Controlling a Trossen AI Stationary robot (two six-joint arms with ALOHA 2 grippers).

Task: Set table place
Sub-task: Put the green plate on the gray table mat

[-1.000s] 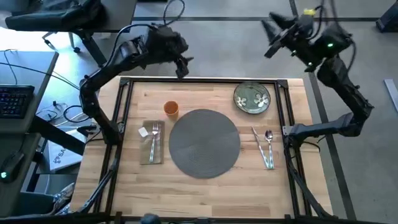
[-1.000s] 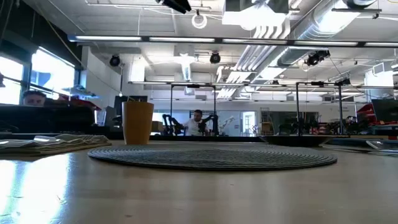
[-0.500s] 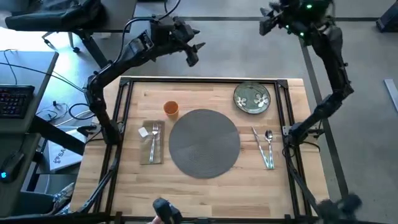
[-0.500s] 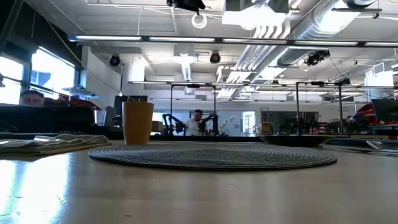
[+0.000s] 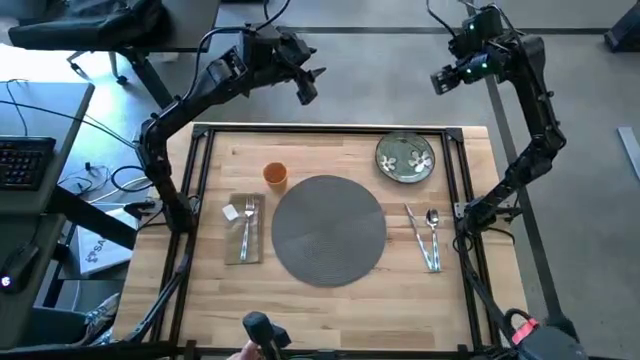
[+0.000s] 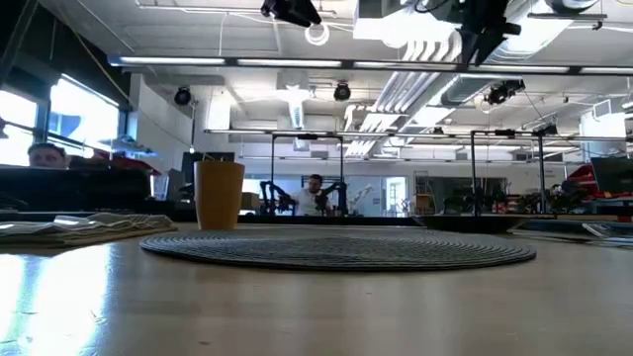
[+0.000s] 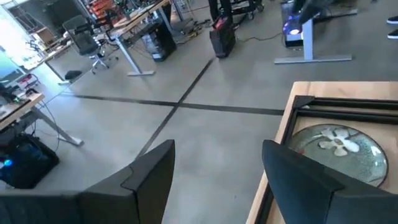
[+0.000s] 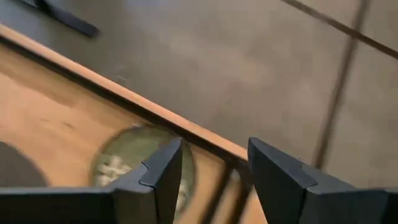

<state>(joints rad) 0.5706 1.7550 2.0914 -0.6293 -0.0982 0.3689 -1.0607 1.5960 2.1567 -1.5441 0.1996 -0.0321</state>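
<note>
The counter (image 5: 330, 310) carries the whole place setting, and neither arm touches any of it. A round dark-grey placemat (image 5: 328, 228) lies in the middle of the wood. The green plate (image 5: 407, 157) with white flowers sits off the mat, near the counter's far right corner, close to the black frame. A small orange cup (image 5: 275, 175) stands just beyond the mat's far left edge. Left of the mat a beige napkin (image 5: 244, 240) lies flat with a fork (image 5: 247, 222) on top of it. On the right of the mat, a knife (image 5: 418, 233) and a spoon (image 5: 433, 236) lie side by side, well apart from the plate. The left gripper (image 5: 305, 84) hangs in the air beyond the counter's far edge, past the cup's side, its fingers (image 7: 149, 177) spread wide with nothing between them; its wrist view looks past them to the plate and the floor. The right gripper (image 5: 442, 80) is raised beyond the far edge near the plate's corner, its fingers (image 8: 163, 174) also spread apart and empty, with the plate showing below them. In the low view, people sit at desks in the room behind.
</note>
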